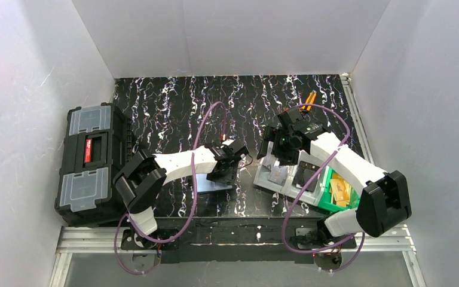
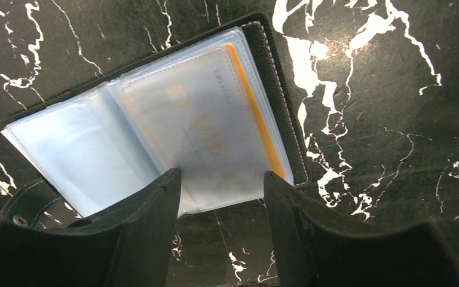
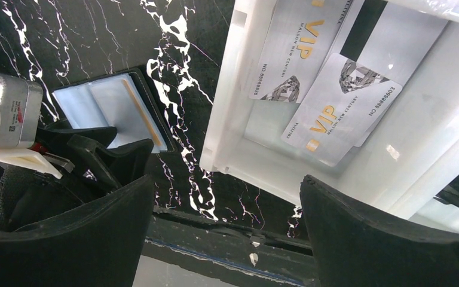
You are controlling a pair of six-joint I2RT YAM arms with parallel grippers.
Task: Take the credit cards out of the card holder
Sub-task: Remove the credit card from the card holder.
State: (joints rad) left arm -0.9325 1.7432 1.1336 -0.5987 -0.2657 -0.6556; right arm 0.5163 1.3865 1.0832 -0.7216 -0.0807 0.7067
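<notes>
**Card holder and both grippers, overhead and wrist views.** The card holder (image 2: 155,119) is lying open and flat on the black marbled table (image 1: 173,107), with its clear plastic sleeves facing up. In the left wrist view, a pale card (image 2: 203,128) is showing through the frosted sleeve next to the holder's stitched black edge. "VIP" in gold is legible on it, while the smaller print near its top is too blurred to read. An orange-tan strip (image 2: 257,113) is running along that card's outer side. The left gripper (image 2: 222,191) is hovering over the holder's near edge. Its jaws are standing apart with a clear gap, straddling the lower border of that sleeve and clasping nothing. Just to the right of the holder a pale grey bin (image 3: 227,89) is sitting, and the right gripper (image 3: 227,227) is hanging above it with its jaws spread wide and empty. Silvery cards (image 3: 340,107) are lying overlapped in this bin. Two are reading "VIP" in gold, "MALSON NEW CENTURY" and "NO" followed by a number made mostly of eights, and another is showing a black stripe. Farther right of the holder, a green bin (image 1: 329,206) is holding orange-tan cards (image 1: 340,191). Well to the left of the holder a black toolbox (image 1: 89,158) is standing, its red label too small to read.
</notes>
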